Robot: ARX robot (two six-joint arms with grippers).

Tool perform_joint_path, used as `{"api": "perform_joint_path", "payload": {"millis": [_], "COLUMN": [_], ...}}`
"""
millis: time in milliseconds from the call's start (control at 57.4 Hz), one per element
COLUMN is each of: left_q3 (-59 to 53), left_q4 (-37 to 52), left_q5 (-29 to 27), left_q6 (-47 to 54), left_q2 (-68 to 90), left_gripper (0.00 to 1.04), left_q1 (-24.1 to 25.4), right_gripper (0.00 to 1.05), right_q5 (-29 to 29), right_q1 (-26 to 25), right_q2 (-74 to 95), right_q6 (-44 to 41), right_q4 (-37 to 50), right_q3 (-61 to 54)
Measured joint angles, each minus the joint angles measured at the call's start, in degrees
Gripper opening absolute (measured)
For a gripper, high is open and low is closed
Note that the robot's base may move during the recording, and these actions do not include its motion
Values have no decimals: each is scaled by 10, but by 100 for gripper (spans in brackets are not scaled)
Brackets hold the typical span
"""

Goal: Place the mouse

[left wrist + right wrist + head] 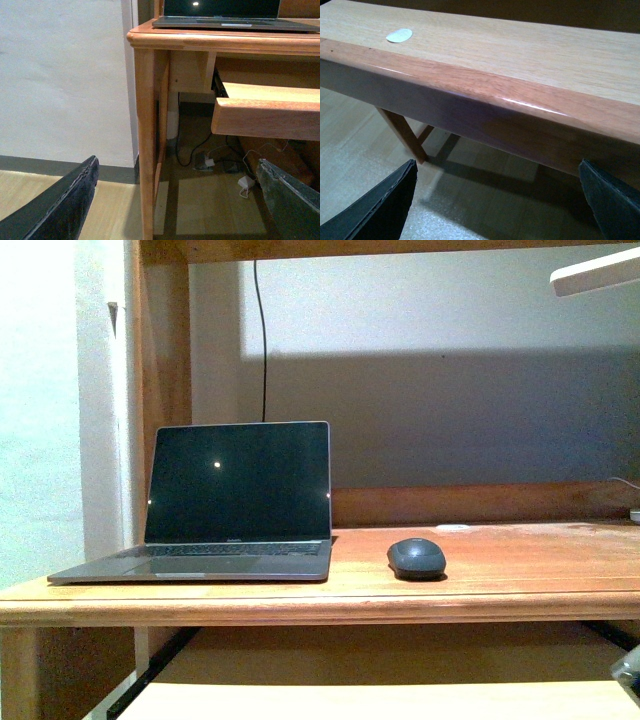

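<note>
Dark fingertips [60,205] of the left claw [175,200] frame the left wrist view, spread wide, holding nothing; it hangs low beside the counter [210,42] leg, cables on the floor (only this view shows them). Right claw [495,200] likewise gapes empty below a wooden edge carrying one small white disc [399,35]. Front view alone shows one mouse [416,558], resting on the counter just right of one open laptop [225,505], not touching it. Neither claw touches anything.
</note>
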Motion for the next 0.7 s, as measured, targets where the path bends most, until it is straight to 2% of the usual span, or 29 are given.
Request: {"api": "perform_joint_path", "payload": {"millis": [383,697], "left_q3": [0,0], "left_q4": [0,0], "left_q5": [0,0], "left_q6": [0,0], "left_q2": [0,0], "left_gripper": [97,97], "left_q1": [0,0], "right_gripper": [97,97], "right_q5": [74,98], "right_q1": [38,56], "right_q2": [176,266], "right_q6": [-12,-20], "right_q4": [15,1], "right_q3": [173,287]}}
